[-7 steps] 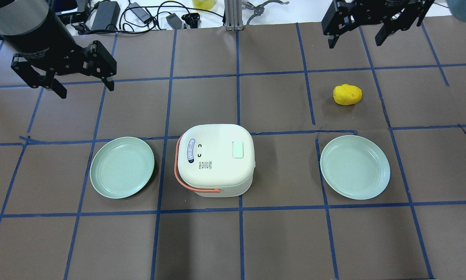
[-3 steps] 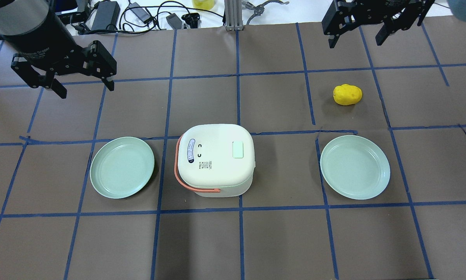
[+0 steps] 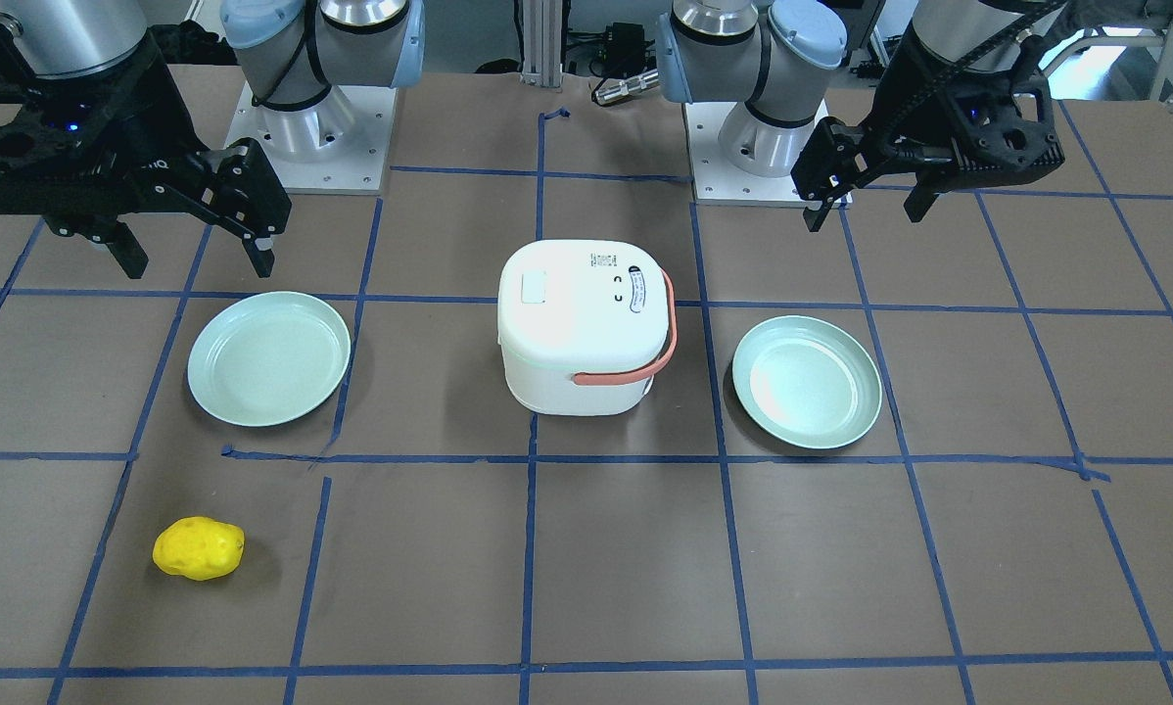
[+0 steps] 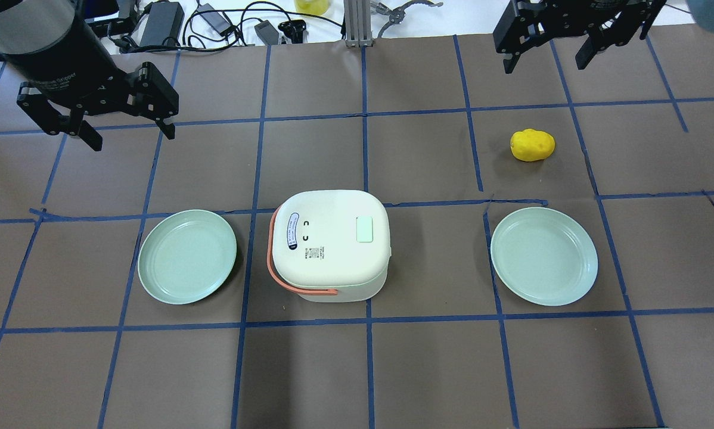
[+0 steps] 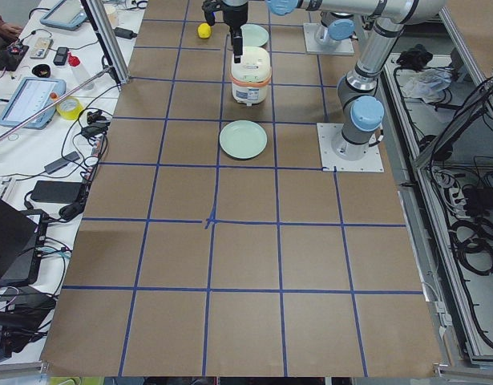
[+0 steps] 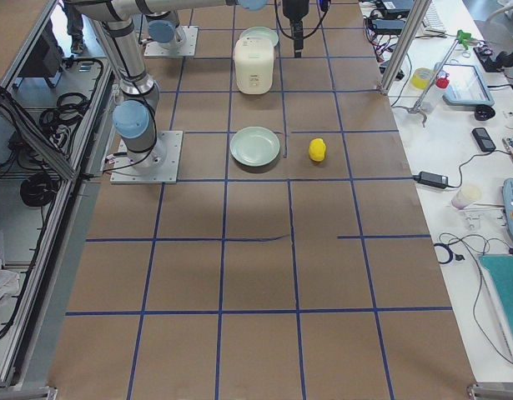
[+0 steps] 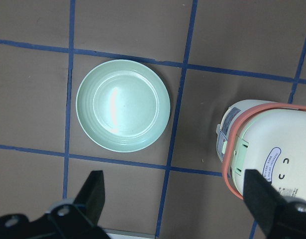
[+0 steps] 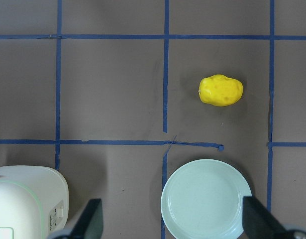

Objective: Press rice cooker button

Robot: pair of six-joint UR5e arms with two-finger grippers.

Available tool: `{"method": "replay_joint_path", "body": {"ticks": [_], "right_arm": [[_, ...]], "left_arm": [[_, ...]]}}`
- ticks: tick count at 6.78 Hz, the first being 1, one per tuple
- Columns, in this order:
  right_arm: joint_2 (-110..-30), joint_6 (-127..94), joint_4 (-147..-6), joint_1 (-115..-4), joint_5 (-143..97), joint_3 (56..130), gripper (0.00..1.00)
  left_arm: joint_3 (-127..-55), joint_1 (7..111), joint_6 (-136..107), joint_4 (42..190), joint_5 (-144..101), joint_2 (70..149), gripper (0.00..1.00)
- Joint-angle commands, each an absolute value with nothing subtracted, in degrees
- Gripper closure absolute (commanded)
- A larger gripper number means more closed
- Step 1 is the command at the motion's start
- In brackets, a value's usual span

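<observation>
Overhead exterior puts the rice cooker (image 4: 328,244) at mid-surface (image 4: 428,369), lid shut, its pale green button (image 4: 364,229) toward the lid's right; an orange handle (image 4: 270,262) lies folded round its left side; the left pincer (image 4: 132,137) hangs spread far-left, the right pincer (image 4: 545,64) spread far-right, both well apart from it; the left plate (image 4: 187,256) and right plate (image 4: 543,256) flank it, faces bare; a yellow potato (image 4: 532,145) lies beyond the right plate.

Green plate (image 7: 123,105) beside rice cooker (image 7: 269,152)
</observation>
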State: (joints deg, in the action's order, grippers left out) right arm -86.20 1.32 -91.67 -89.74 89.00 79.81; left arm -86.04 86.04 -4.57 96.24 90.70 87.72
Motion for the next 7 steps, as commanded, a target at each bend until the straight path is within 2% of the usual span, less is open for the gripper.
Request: {"method": "replay_joint_path", "body": {"ticks": [1, 3, 5, 6, 7], "right_arm": [[-86.1, 1.3, -91.7, -89.7, 89.0, 79.8, 0.0], [-86.1, 1.2, -91.5, -89.7, 89.0, 79.7, 0.0], [-86.0, 1.1, -91.5, -89.8, 88.8, 79.1, 0.07], [-85.8, -0.3, -91.4, -90.3, 88.6, 79.1, 0.11], [-85.6, -1.7, -91.4, -92.1, 89.1, 79.1, 0.25]], "left_arm": [[-86.0, 86.0, -4.6, 96.2, 90.7, 87.7, 0.0], [-86.0, 86.0, -4.6, 96.3, 90.7, 87.7, 0.0], [-86.0, 86.0, -4.6, 96.2, 90.7, 87.7, 0.0], [-86.0, 86.0, -4.6, 96.2, 90.7, 87.7, 0.0], [-86.0, 86.0, -4.6, 96.3, 90.7, 87.7, 0.0]]}}
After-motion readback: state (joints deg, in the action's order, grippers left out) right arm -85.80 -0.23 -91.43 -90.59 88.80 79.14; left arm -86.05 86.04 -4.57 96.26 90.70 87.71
